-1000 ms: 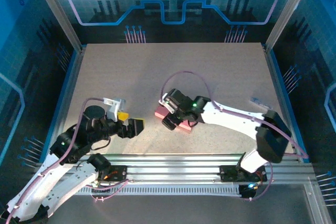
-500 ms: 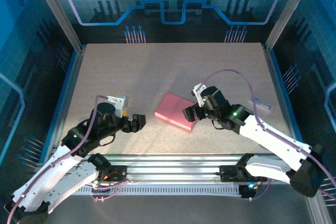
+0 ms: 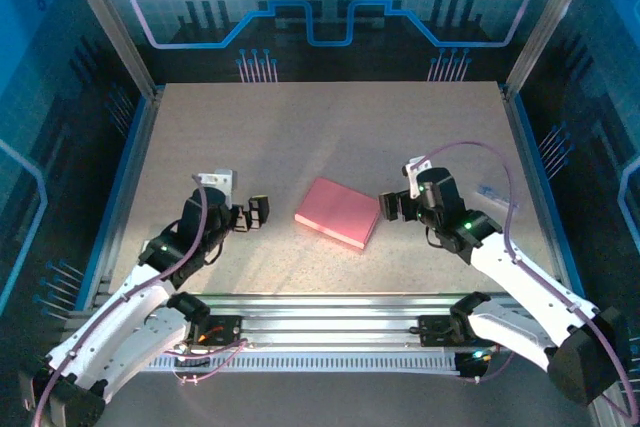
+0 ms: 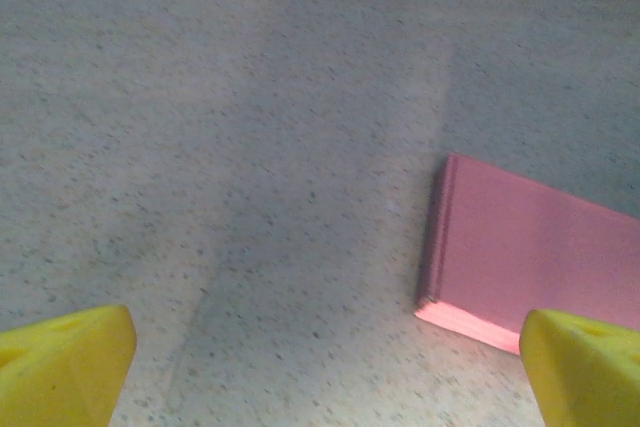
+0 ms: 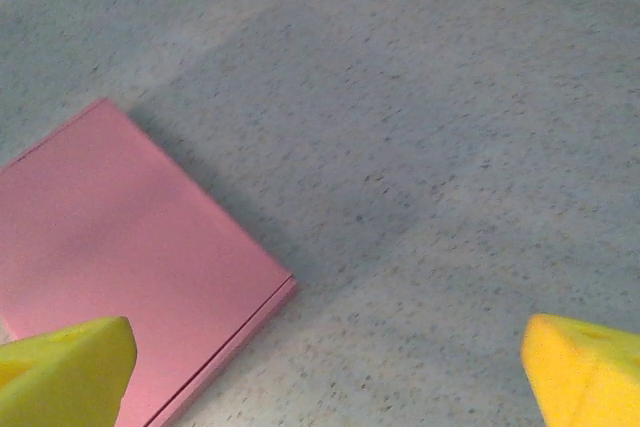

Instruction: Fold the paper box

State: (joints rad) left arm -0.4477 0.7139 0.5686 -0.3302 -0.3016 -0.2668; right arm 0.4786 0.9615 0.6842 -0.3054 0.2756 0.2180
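right gripper (image 3: pixel 392 207) withdrawn from the paper box (image 3: pixel 338 211) to just beside it, left gripper (image 3: pixel 258 213) shifted slightly

Speckled beige table (image 3: pixel 300 127); pink paper box (image 3: pixel 338 212) flat near centre; small pale object (image 3: pixel 490 191) near right edge.

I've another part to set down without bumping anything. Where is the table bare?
Bare: the table's far half, between box and back wall, and the strip between box and near rail. Crowded: the middle band, where the left arm and right arm flank the box, open jaws toward it.
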